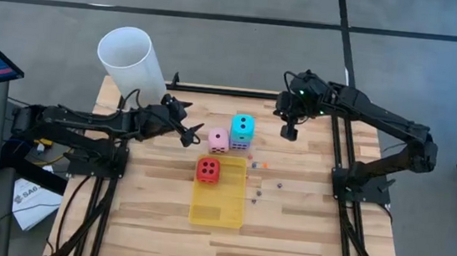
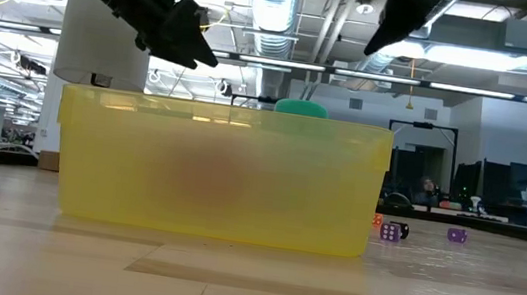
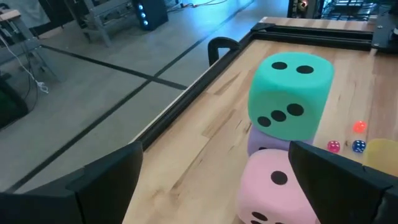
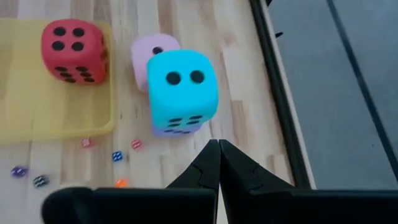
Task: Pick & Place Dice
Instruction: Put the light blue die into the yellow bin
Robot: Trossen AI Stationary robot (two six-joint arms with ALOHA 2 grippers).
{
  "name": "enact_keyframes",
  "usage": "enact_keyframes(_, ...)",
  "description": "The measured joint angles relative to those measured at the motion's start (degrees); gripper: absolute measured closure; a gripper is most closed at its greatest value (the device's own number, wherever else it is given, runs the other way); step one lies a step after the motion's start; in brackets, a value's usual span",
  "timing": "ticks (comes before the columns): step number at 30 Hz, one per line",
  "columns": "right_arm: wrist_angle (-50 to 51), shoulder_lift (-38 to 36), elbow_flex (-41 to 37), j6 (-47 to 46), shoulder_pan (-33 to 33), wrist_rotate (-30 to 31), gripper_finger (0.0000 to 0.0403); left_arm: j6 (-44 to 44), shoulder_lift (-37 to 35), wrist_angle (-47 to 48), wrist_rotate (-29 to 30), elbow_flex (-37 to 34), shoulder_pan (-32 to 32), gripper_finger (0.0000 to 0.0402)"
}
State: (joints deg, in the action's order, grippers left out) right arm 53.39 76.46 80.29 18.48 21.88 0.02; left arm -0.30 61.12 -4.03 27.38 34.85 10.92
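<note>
In the high view, my left gripper (image 1: 185,125) sits left of centre over the wooden table (image 1: 302,236), its fingers spread wide and holding nothing. A white cylindrical bin (image 1: 131,59) stands at the table's upper left corner, behind my left arm.

Just right of that gripper is the pink die (image 1: 219,140), resting on the wood. Below it in the frame, the red die (image 1: 208,170) sits in the upper left corner of the flat yellow tray (image 1: 219,207), four pips facing up. To the right of the pink die, the cyan die (image 1: 243,127) shows two pips on top and sits stacked on the purple die (image 1: 239,143), of which only a sliver shows under it. My left wrist view shows the same stack, cyan above a pale purple edge, with the pink die nearest my open fingers (image 3: 106,186).

Farther right, several tiny coloured pieces (image 1: 262,167) lie scattered on the wood, right of the tray and below the cyan die.

Right of the stack, my right gripper (image 1: 289,132) hangs over the table near its upper edge, fingers pressed together and empty. In my right wrist view its closed tips (image 4: 217,163) point toward the cyan die, apart from it.
</note>
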Motion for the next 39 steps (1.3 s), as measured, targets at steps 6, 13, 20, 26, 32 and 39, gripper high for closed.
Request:
enact_keyframes(6, 2.95, 0.47, 0.02, 2.66, 0.43, 0.01, 0.0403, 0.00, 0.00, -0.02, 0.00, 0.00, 0.00, 0.0009)
enact_keyframes(13, 2.50, 0.66, -1.03, 1.15, 3.67, -0.25, 0.0403, 0.00, 0.00, -5.23, -0.12, 0.00, 0.00, 0.0009)
enact_keyframes(20, -6.69, -4.33, -11.90, -0.35, 6.30, -3.11, 0.0403, 0.00, -0.02, -11.82, -0.10, 0.02, 0.00, 0.0009)
enact_keyframes(26, -28.75, -12.85, -26.27, -0.52, 7.64, -7.68, 0.0403, 0.00, 0.00, -11.87, 0.04, 0.02, 0.00, 0.0009)
enact_keyframes(32, -44.73, -20.79, -38.66, -5.19, 7.53, -7.73, 0.0403, 0.00, 0.00, -11.89, 0.07, 0.02, 0.00, 0.0009)
enact_keyframes(39, -63.31, -26.31, -52.23, -9.85, 5.77, -7.71, 0.0403, 0.01, 0.00, -11.89, 0.04, 0.02, 0.00, 0.0009)
